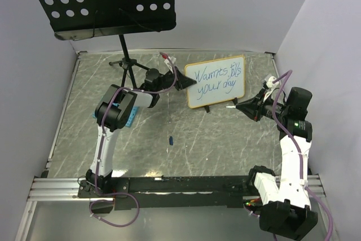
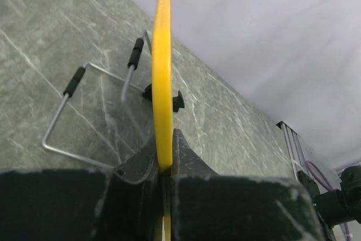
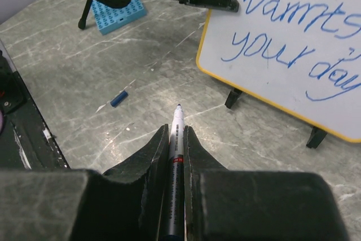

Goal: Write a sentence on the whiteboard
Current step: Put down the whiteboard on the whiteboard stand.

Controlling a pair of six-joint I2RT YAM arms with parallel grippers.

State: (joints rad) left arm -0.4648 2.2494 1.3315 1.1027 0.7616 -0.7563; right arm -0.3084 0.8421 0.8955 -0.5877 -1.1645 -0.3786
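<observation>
In front of the whiteboard (image 1: 215, 81) the table (image 1: 214, 145) is open, with only a small blue cap (image 1: 170, 139) well apart. The left gripper (image 1: 190, 83), clamped on its left edge, blocks that side, with the music stand (image 1: 125, 60) behind. The right gripper (image 1: 240, 105) with a marker (image 3: 176, 134) stands near the lower right corner.

A grey-green marbled tabletop (image 1: 169, 165) spreads under both jaws, closed in by plain pale walls (image 1: 225, 9). Beyond the left jaws stands a black perforated music stand (image 1: 113, 26). Light is even.

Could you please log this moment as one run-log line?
left gripper: shut on whiteboard edge | right gripper: shut on marker, tip off whiteboard | sentence: written
</observation>
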